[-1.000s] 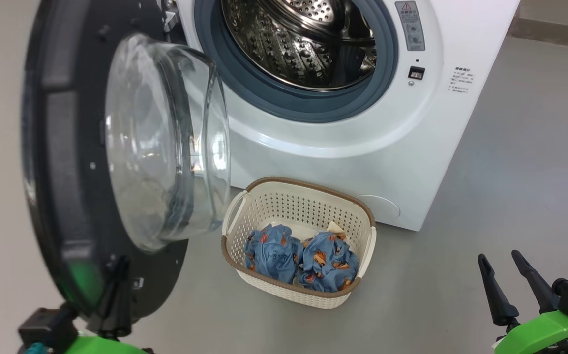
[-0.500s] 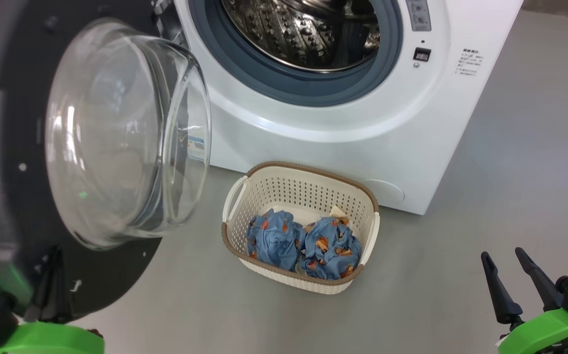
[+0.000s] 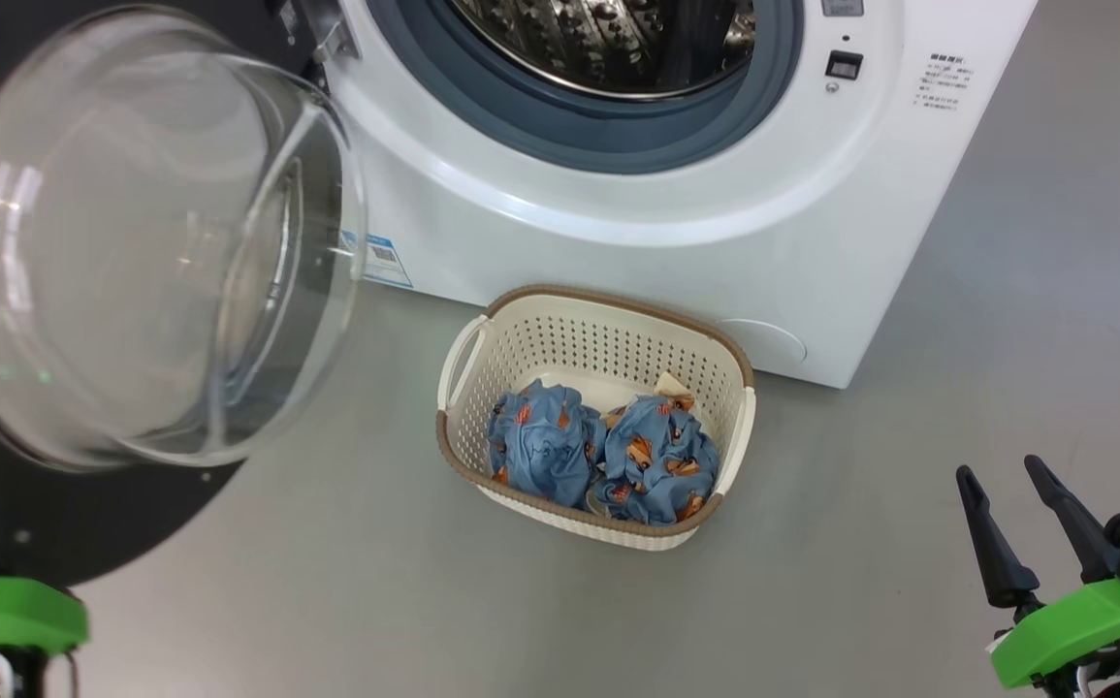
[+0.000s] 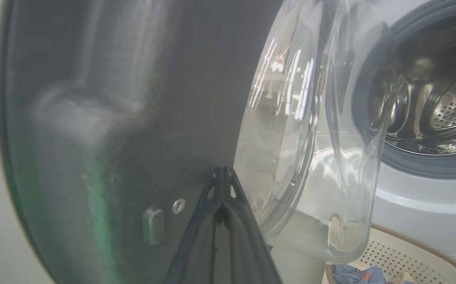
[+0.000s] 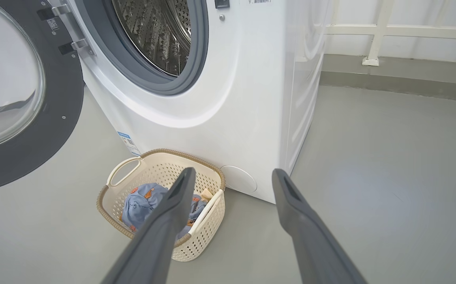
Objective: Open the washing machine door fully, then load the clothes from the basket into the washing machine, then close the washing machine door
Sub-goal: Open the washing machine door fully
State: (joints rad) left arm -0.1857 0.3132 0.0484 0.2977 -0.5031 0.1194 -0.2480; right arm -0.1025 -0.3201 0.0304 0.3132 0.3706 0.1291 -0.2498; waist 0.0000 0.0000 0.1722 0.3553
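The washing machine door [image 3: 133, 242] stands swung out to the left, its glass bowl bulging toward me. My left gripper [image 4: 222, 171] is shut, its tips against the door's black inner rim [image 4: 93, 118]. The white washing machine [image 3: 618, 242] shows its steel drum and grey ring. In front of it, on the floor, stands the cream basket [image 3: 598, 349] with blue printed clothes [image 3: 540, 446] bunched inside. My right gripper [image 3: 1001, 470] hangs open at the lower right, apart from the basket. In the right wrist view the right gripper [image 5: 233, 173] points at the machine's lower front corner, right of the basket [image 5: 180, 152] and clothes [image 5: 141, 201].
Grey floor [image 3: 1006, 291] stretches to the right of the machine. A wall with a grey skirting and a white frame [image 5: 374, 43] runs behind it. A blue label [image 3: 380, 257] and a round cover [image 3: 763, 341] sit low on the machine's front.
The door has swung further open to the left with my left gripper against it. The head camera has shifted, so machine and basket sit higher in the picture. The right gripper stays open.
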